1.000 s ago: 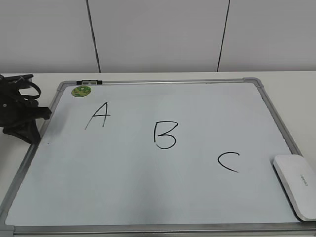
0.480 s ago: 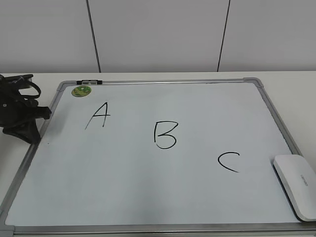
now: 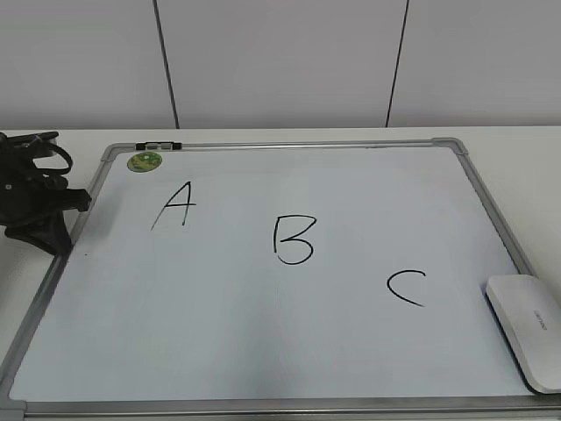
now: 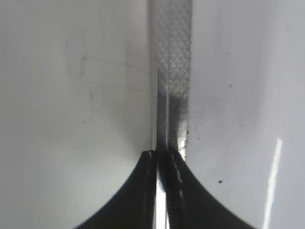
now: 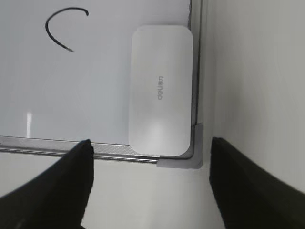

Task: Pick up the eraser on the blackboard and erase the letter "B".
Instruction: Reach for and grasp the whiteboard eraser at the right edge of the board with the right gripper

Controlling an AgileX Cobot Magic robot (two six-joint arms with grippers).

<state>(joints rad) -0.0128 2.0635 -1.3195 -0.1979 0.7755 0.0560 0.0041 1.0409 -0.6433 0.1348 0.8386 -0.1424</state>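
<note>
At the far left of the scene our left gripper (image 3: 39,206), a black two-fingered tool, sat low beside the left rail of the blackboard (image 3: 79,230), a large white dry-erase board in a silver-grey metal frame. In its wrist view the two dark fingers (image 4: 143,191) met with no gap over the textured rail, clenched on nothing. A round green sticker (image 3: 145,161) marked the far left corner of the board. Moving right, we saw the black hand-drawn "A" (image 3: 177,204), then the letter "B" (image 3: 292,239) in black marker near the middle, whole and untouched, then the black "C" (image 3: 406,287) nearer us.

At the near right corner lay the eraser (image 3: 529,326), a smooth white rounded-rectangular plastic block with small grey lettering on top. It rested flat on the board, its long side along the right rail and its near end at the grey corner cap (image 5: 193,155). Our right gripper (image 5: 148,183) appeared only in its wrist view, its fingers spread wide, released and holding nothing, on the near side of the eraser.

We judged the eraser light and rigid, with a slick shell that could slip under a weak pinch. The best hold seemed across its two long sides near mid-length, though the rail left little room for the right-hand finger.
</note>
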